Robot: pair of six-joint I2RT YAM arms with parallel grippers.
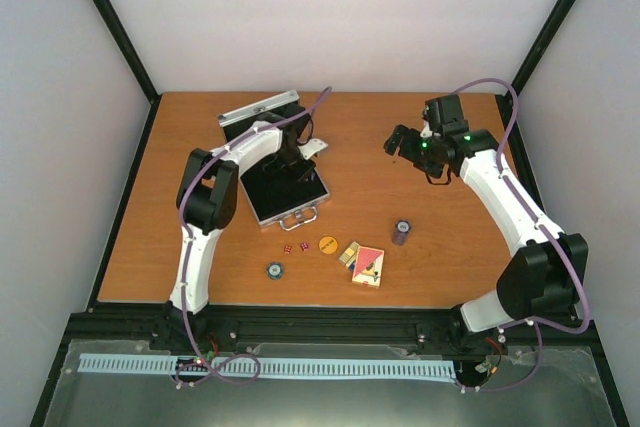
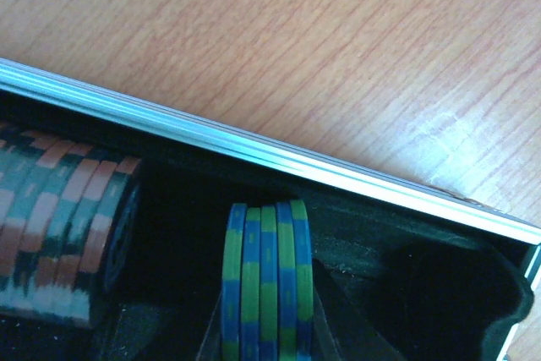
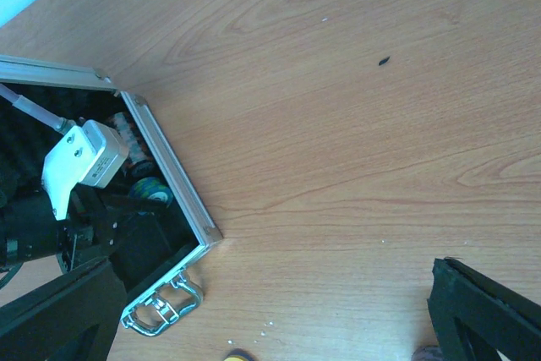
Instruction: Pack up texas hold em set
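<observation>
Left gripper (image 2: 269,346) pinches chips (image 2: 266,251) inside the case (image 2: 254,143); released crooked, they may topple. Right gripper (image 1: 400,141) hangs spread, clear of it.

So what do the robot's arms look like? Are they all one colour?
No, two colours. The left arm and the right arm each have smooth white tube pieces joined by chunky black joints. A thin purple cable loops along each arm. The right hand is black, with a small green light glowing just behind it.
</observation>
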